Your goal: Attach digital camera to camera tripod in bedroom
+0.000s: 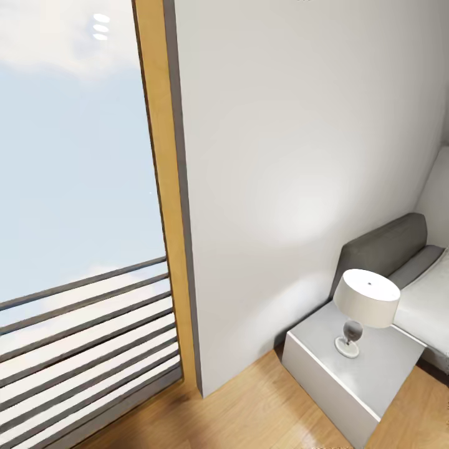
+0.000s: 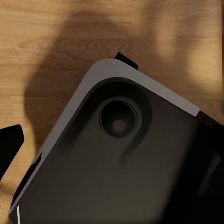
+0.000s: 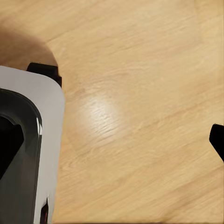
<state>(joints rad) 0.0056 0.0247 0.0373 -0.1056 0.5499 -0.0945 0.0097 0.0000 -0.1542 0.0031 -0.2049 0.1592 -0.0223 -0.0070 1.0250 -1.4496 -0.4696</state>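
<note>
White bedroom wall (image 1: 299, 156) takes up most of the head view, with a tall wood-framed window (image 1: 75, 187) on the left showing sky and a slatted railing (image 1: 87, 337) low down. Wood floor (image 1: 249, 411) runs along the bottom. Off to the right there's a grey nightstand (image 1: 355, 374) with a small table lamp (image 1: 365, 308) on it, white shade, and right behind it the bed (image 1: 424, 293) with its grey headboard and white mattress. Both wrist views look straight down at the floor past the robot's own base (image 2: 121, 168), grey rim around a dark top. Just dark finger tips poke in at the edges, so can't tell how either gripper is set.
</note>
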